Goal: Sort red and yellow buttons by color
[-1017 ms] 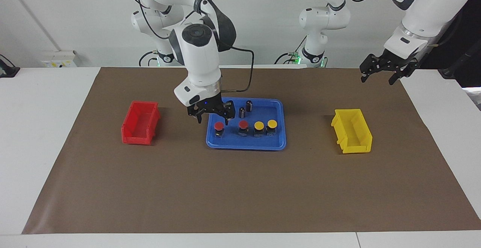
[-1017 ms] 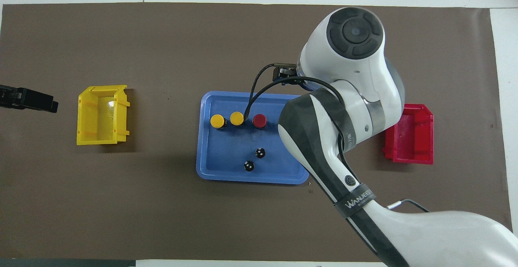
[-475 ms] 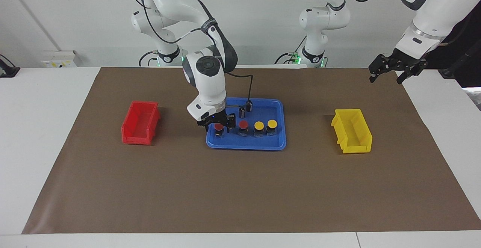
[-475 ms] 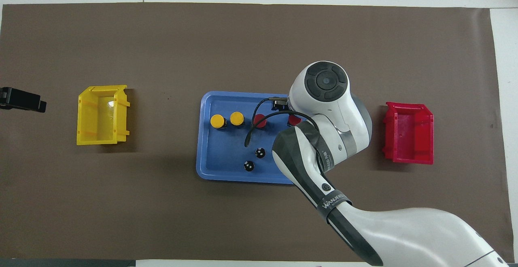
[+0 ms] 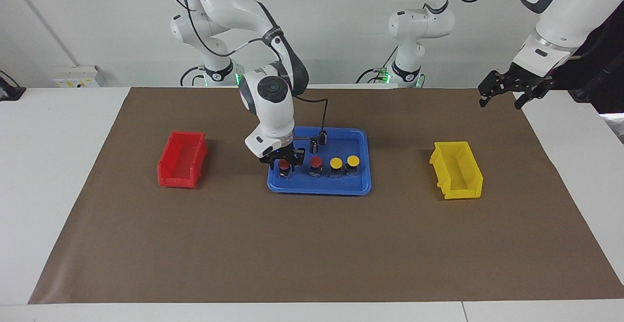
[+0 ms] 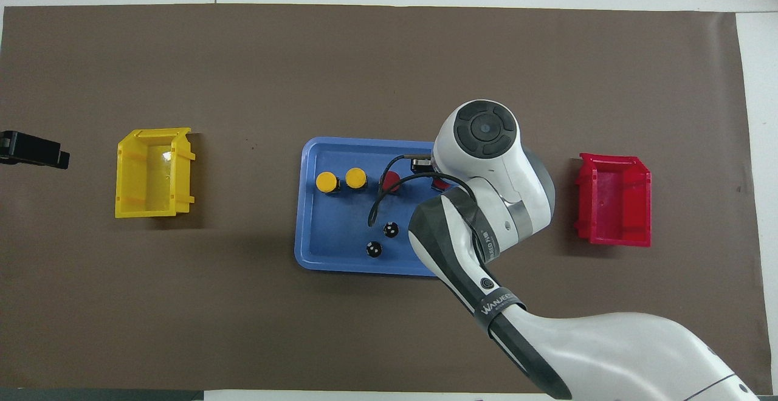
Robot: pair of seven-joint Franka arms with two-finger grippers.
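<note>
Facing view: right gripper is down in the blue tray, fingers straddling the end red button at the tray's edge toward the red bin; can't tell if they're clamped on it. Left gripper hangs spread wide over the mat corner near the yellow bin, holding nothing, waiting. Count: two red-capped, two yellow buttons, one row, black-and-silver bases; two dark cylinders.

Overhead view: the right arm covers the end button; second red button partly visible.
</note>
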